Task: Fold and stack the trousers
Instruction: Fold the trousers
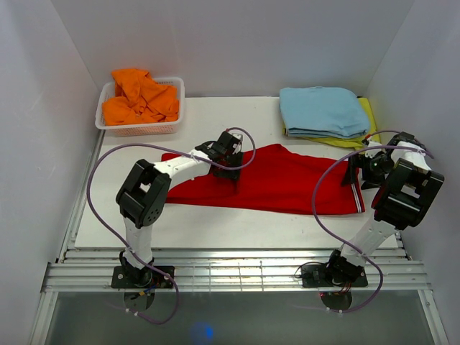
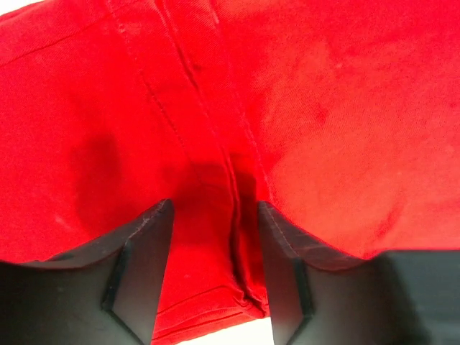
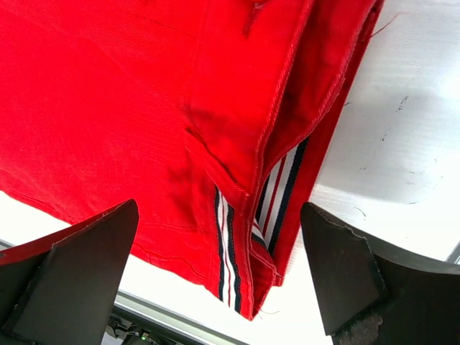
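White table [image 1: 215, 223] bears the trousers [image 1: 287, 180]; left hand [image 2: 214, 207] straddles them part-open, right hand [image 3: 219, 208] wide apart

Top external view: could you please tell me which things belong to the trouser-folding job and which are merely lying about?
Job: red trousers, left claw, right claw, orange garment, white basket, light blue garment, yellow cloth.
Lying about: nothing.
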Robot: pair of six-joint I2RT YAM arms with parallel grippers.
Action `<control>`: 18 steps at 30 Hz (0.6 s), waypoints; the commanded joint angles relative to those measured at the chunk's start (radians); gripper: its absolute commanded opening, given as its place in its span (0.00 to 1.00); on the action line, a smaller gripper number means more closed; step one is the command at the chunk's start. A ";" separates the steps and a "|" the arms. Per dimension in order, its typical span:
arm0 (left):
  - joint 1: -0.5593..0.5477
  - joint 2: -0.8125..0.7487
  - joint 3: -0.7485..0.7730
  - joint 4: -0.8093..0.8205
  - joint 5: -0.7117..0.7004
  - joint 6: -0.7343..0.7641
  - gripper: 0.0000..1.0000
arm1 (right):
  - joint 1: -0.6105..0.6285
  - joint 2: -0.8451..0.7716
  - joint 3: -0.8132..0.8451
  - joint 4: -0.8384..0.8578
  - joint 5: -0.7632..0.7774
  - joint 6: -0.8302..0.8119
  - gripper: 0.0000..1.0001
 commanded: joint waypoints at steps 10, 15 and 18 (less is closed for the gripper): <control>-0.028 -0.018 0.039 0.010 0.023 0.012 0.03 | 0.001 0.031 -0.021 0.028 -0.001 0.011 0.87; -0.034 -0.025 0.045 0.001 0.037 0.018 0.00 | 0.001 0.045 -0.020 0.026 -0.004 0.012 0.85; -0.050 -0.047 0.047 0.002 0.042 0.026 0.00 | 0.001 0.052 -0.020 0.025 -0.007 0.012 0.84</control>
